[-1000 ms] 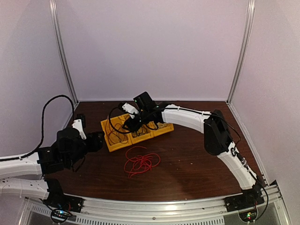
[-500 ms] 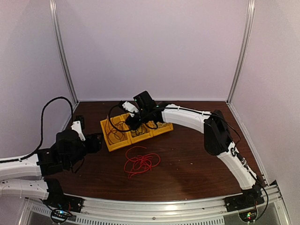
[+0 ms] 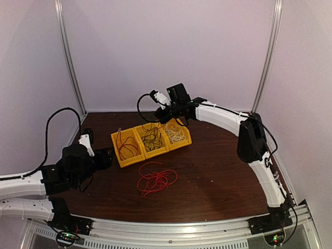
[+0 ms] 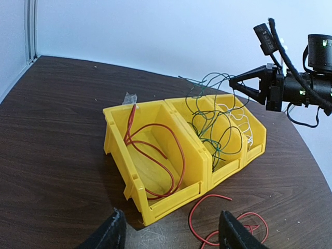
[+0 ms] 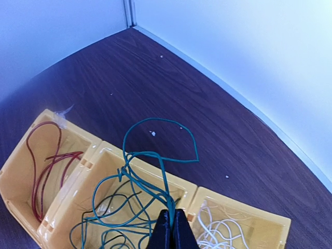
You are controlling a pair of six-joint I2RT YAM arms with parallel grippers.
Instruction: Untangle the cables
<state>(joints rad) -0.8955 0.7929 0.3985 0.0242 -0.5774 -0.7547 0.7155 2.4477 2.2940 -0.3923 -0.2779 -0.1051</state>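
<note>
Dark wood table (image 4: 62, 135), yellow bins (image 4: 171, 199) — right jaws pinching green cable (image 5: 167, 203).

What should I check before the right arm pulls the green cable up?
1. Grip: right gripper shut on green cable, ok.
2. Clearance: green cable out of middle bin, not ok; most of it lies inside.
3. Snags: green cable free of white cable, cannot tell; strands overlap in the left wrist view.
4. Helper: left gripper open and empty, ok.
5. Path: red cable on table lies apart from green cable, ok.
</note>
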